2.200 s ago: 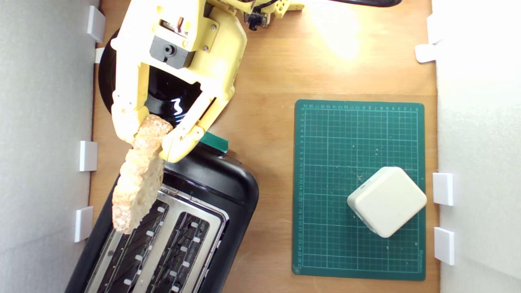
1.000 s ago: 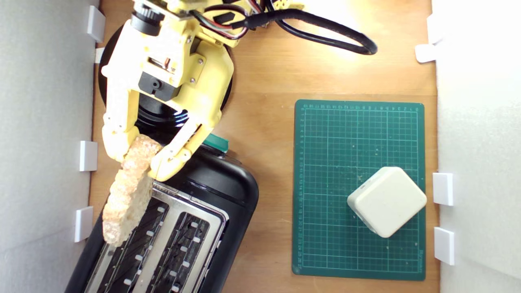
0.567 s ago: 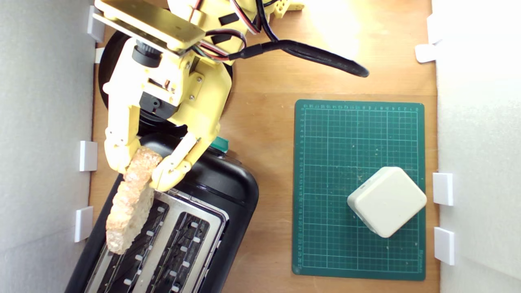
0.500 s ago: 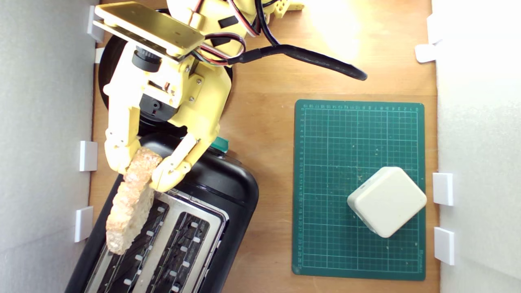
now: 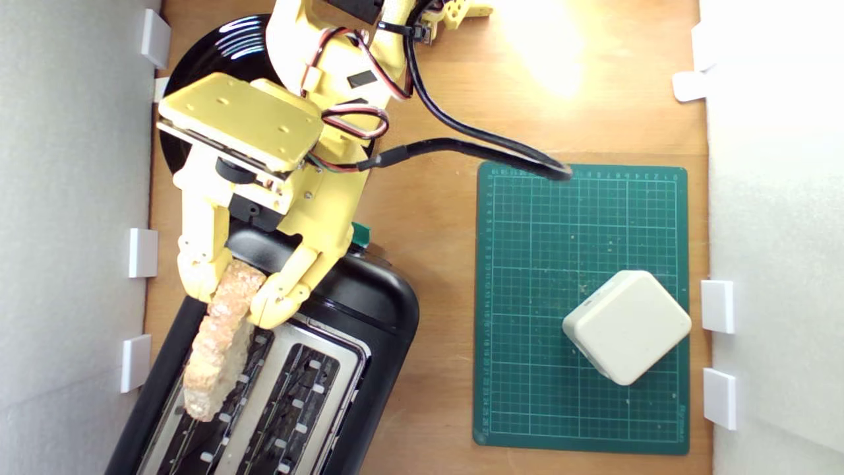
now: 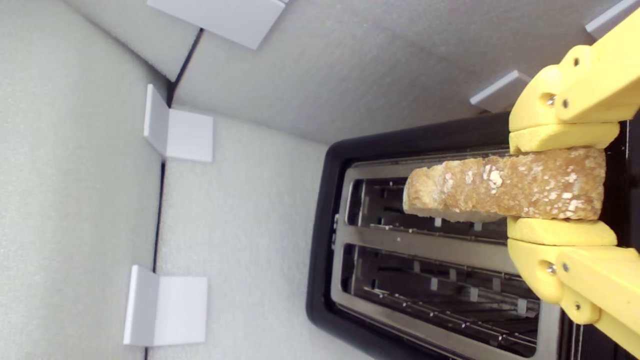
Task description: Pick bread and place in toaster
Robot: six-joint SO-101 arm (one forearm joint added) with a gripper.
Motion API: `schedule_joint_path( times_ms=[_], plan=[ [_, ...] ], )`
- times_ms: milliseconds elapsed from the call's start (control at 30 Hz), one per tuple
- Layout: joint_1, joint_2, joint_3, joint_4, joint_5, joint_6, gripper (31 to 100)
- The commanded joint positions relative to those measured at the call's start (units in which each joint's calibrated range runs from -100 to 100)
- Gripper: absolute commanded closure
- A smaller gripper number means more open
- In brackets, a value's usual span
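My yellow gripper (image 5: 237, 297) (image 6: 560, 185) is shut on one end of the bread (image 5: 221, 343) (image 6: 500, 186), a tan crusty slice held on edge. The slice hangs lengthwise over the slot of the black toaster (image 5: 369, 310) (image 6: 325, 240) nearer the exterior view's left. In the wrist view the bread lines up with that slot, just above the silver top plate (image 5: 273, 366) (image 6: 430, 245). How far it has entered the slot I cannot tell. The teal lever tab (image 5: 361, 232) peeks out beside the gripper body.
A round black plate (image 5: 224, 53) lies behind the arm at the top left of the exterior view. A cream-white block (image 5: 626, 326) sits on a green cutting mat (image 5: 580, 224). White foam walls with brackets (image 5: 142, 253) close both sides. The arm's black cable (image 5: 475, 142) trails onto the mat.
The gripper has carried the bread down and toward the exterior view's bottom, over the left slot. The wrist has tilted to point more steeply down.
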Motion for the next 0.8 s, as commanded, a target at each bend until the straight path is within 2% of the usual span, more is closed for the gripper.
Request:
schedule_joint_path(
  times_ms=[0, 767],
  plan=[
    [0.0, 0.5, -3.6, 0.2, -4.5, 0.0, 72.0],
    [1.1, 9.9, -3.5, 0.6, -5.1, -0.1, 72.0]
  ],
)
